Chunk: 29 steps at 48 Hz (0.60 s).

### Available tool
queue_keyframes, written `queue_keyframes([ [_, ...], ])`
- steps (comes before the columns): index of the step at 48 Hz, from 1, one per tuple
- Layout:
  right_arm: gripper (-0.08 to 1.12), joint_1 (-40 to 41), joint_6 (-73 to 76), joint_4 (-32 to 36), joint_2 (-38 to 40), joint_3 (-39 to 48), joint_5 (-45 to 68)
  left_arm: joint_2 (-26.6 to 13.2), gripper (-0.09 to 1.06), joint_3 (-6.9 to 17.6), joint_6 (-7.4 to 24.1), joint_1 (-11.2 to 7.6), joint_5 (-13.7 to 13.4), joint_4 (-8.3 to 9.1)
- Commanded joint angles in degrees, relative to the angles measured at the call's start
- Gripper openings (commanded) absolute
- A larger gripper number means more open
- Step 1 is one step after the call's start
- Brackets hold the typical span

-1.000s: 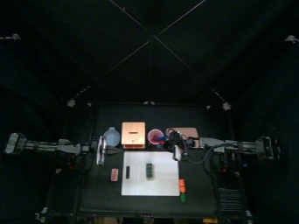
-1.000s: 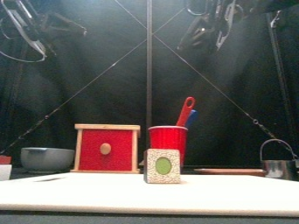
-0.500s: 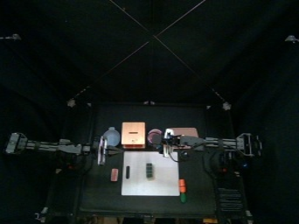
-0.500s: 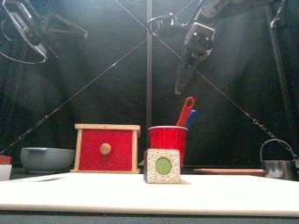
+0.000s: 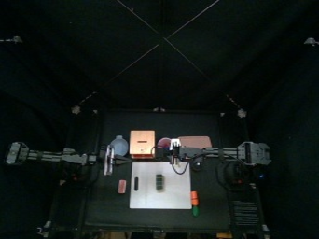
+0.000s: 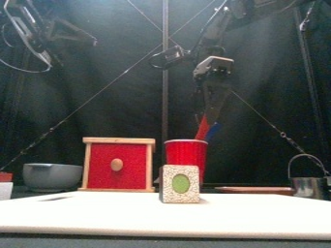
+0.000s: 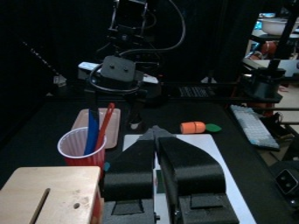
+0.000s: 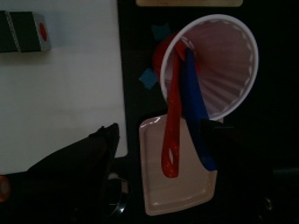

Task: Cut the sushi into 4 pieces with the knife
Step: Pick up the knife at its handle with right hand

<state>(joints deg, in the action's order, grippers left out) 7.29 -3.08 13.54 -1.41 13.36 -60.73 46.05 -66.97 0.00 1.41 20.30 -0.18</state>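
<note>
Right tool (image 6: 211,105) is hanging open n empty over the red cup (image 6: 185,155) w/ knives (image 6: 206,120); left tool (image 7: 158,140) is sitting closed, empty.

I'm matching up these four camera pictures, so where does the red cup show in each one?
Top view: red cup just behind the white cutting board, right of the wooden box.
Front view: red cup at centre, behind the sushi roll.
Left wrist view: red cup beside the wooden box, knives inside.
Right wrist view: red cup seen down its mouth.
Shared landmark: the white cutting board.
</note>
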Motion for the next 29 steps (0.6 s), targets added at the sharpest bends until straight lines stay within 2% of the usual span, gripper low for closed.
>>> queue_keyframes([
  [1,0.95,0.53,-0.18,0.18,0.97,-1.32,0.00,-0.18,0.39,0.62,0.09,0.18,0.62,0.00],
  [6,0.84,0.88,-0.18,0.18,0.79,-1.32,0.00,-0.18,0.40,0.44,0.09,0.26,0.62,0.00],
  [19,0.40,1.93,-0.44,1.23,0.26,-1.85,-0.18,-0.18,0.40,0.26,0.09,0.62,0.62,0.00],
  [29,0.18,2.64,-0.44,1.23,0.18,-4.04,-1.32,-0.09,0.39,0.09,0.18,0.79,0.62,0.09],
])
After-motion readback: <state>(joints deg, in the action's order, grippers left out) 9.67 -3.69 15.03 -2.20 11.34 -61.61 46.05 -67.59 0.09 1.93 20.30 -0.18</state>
